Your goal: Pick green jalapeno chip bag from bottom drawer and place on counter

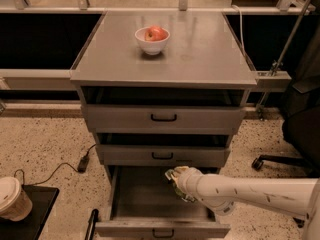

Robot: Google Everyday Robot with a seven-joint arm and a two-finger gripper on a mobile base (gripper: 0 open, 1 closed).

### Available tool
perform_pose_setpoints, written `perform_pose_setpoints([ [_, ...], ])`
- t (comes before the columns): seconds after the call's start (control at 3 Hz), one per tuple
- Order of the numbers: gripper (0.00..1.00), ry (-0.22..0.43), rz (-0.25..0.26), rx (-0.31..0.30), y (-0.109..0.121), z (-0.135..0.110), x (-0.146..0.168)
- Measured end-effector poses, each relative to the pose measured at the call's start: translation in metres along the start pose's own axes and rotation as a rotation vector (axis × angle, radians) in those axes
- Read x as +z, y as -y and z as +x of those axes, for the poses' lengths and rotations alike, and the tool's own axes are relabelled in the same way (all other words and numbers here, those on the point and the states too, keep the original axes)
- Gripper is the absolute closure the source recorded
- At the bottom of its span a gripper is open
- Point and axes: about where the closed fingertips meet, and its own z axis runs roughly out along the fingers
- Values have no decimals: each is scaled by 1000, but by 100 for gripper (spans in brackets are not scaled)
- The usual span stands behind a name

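- Low in the frame, right of centre, the robot's white arm [250,191] reaches in from the right edge over the deep grey metal bottom drawer [142,196], which stands pulled well out of the cabinet.
- At the arm's tip the pale two-finger pincer [172,176] is raised above that drawer, near its back right part and just under the front of the drawer above.
- The pincer holds up the small wrinkly shiny green jalapeno chip bag [181,196]. Only scraps of the bag's green foil show, below and beside the fingers, so the bag hangs above the drawer and not up on top.
- Above it sit the shallower grey middle drawer [162,155] and the grey top drawer [163,118]. Each has a small black handle and a dark gap over it.
- Across the upper middle of the frame spreads the broad, flat, smooth grey metal table [200,49], the cabinet's top.
- On it, left of centre towards the back, stands a small white bowl [152,45] with a red apple [156,32] in it.
- Around the cabinet lies a speckled pale stone floor [45,144].
- A thin black cable [82,161] trails across the floor at the left.
- At the lower left corner a paper cup with a white lid [12,198] rests on a flat black surface [30,219].
- At the right edge a black wheeled office chair [300,129] stands beside the cabinet.
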Motion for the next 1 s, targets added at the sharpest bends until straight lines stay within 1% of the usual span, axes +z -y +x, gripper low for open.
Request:
perform_pose_setpoints([
  [0.33,100,0,0,0,0,0,0],
  [0.67,100,10,10,-5,1,-10,-10],
  [1.0,100,38,39,-21,-5,-39,-57],
])
